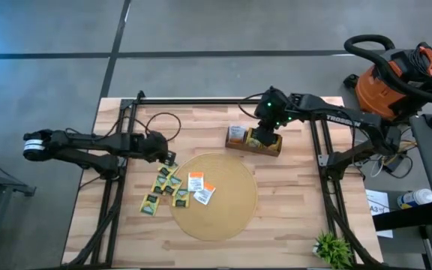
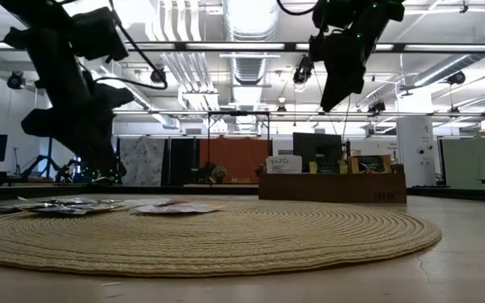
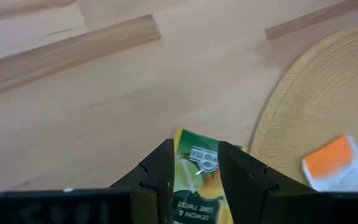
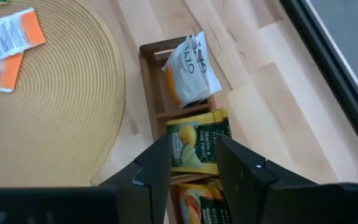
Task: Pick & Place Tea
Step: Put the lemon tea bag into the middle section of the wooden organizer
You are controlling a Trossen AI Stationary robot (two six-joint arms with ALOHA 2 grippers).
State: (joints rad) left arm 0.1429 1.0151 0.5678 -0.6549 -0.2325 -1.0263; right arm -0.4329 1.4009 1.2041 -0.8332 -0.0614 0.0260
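Observation:
Several yellow-and-green tea sachets lie flat at the left edge of the round tan mat. Orange-and-white sachets lie on the mat. My left gripper hangs open just above the left pile, pointing steeply down, and one yellow-green sachet shows between its fingers. My right gripper is open above the long wooden box. Below it a yellow-green sachet stands in a compartment. A white-and-orange sachet leans in the compartment beyond.
An orange shop vacuum stands off the table's far right corner and a small green plant at the near right. Black frame rails run along the table's left and right sides. Bare wood lies in front of the mat.

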